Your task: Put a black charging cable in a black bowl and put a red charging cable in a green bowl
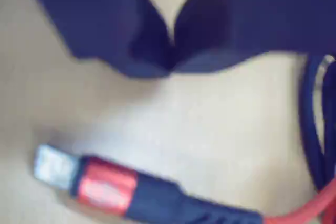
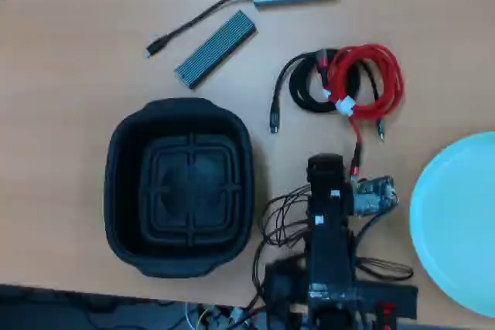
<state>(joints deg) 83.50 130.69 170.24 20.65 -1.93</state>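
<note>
Two limp, light coils on the table [image 2: 69,52] between black bowl [image 2: 124,191] and green bowl [image 2: 456,229]: red charging cable [image 2: 375,75] overlapping black charging cable [image 2: 302,94]; best pinched at the bundled loop; jaws together, empty, above red's plug [image 1: 105,184].

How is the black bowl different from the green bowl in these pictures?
In the overhead view, the black bowl is squarish with rounded corners, while the green bowl is round. The black bowl looks deep and has a raised grid on its floor; the green bowl looks shallow and plain. The black bowl shows whole; the green bowl is cut off by the right edge. Both stand empty on the table.
</note>
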